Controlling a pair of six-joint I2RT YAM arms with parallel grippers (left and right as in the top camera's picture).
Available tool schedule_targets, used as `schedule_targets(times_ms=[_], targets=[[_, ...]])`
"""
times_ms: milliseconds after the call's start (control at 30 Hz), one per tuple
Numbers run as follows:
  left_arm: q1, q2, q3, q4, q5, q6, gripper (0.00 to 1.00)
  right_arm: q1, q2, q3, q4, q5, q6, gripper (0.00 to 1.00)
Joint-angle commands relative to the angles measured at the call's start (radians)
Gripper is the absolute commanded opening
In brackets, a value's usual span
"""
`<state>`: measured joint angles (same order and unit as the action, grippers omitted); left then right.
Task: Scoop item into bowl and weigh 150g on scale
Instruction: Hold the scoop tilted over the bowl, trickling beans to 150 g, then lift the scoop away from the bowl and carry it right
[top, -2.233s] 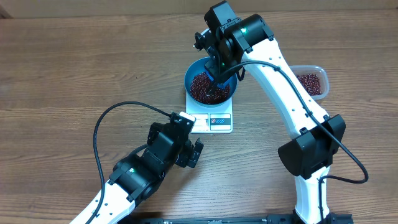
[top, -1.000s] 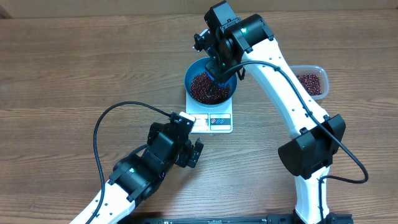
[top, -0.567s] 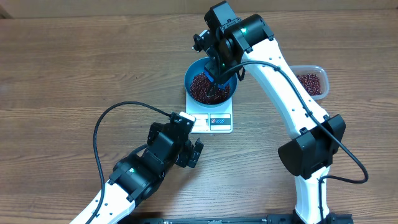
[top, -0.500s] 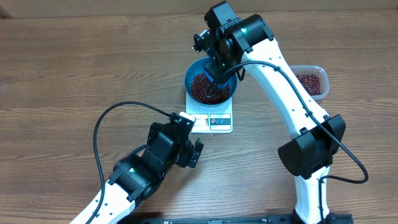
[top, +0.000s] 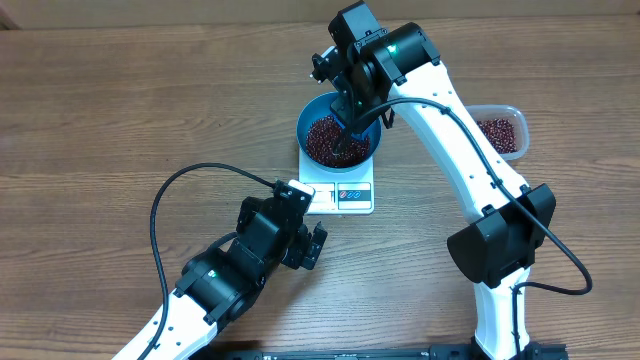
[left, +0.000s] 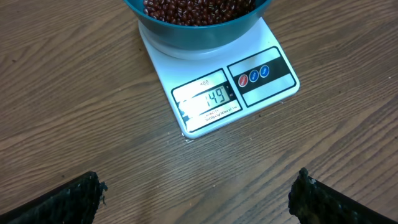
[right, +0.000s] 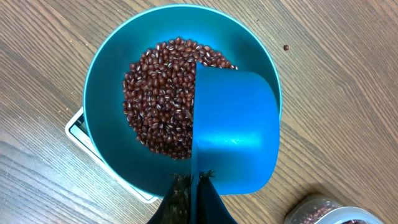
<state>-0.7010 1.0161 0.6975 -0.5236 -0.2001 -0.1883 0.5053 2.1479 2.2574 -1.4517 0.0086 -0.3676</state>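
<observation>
Table (top: 100, 100): beans (right: 158, 106) in bowl (right: 99, 68) on scale (left: 217, 93); right jaws pinch scoop (right: 236, 130); left jaws agape.

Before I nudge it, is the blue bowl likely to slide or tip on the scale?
Likely slides, not tips: the bowl and the scale both look smooth plastic. The beans lying low inside should steady it.

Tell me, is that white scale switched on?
On. The scale has digits on its display, seemingly 149, with the blue bowl of beans on it.
</observation>
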Motion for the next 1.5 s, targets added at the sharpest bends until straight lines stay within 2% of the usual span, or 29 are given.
schedule_targets(times_ms=[0,200,367,1467], targets=[[-0.006,0.005,-0.007,0.0,-0.017,-0.018,1.0,-0.002,-0.046,0.036,0.006,0.016,-0.008,0.04],[-0.006,0.005,-0.007,0.0,-0.017,-0.018,1.0,-0.002,-0.046,0.036,0.002,0.003,-0.007,0.04],[-0.006,0.005,-0.007,0.0,-0.017,-0.018,1.0,-0.002,-0.046,0.036,-0.007,-0.081,-0.003,0.04],[-0.006,0.005,-0.007,0.0,-0.017,-0.018,1.0,-0.002,-0.046,0.036,-0.023,-0.087,0.0,0.04]])
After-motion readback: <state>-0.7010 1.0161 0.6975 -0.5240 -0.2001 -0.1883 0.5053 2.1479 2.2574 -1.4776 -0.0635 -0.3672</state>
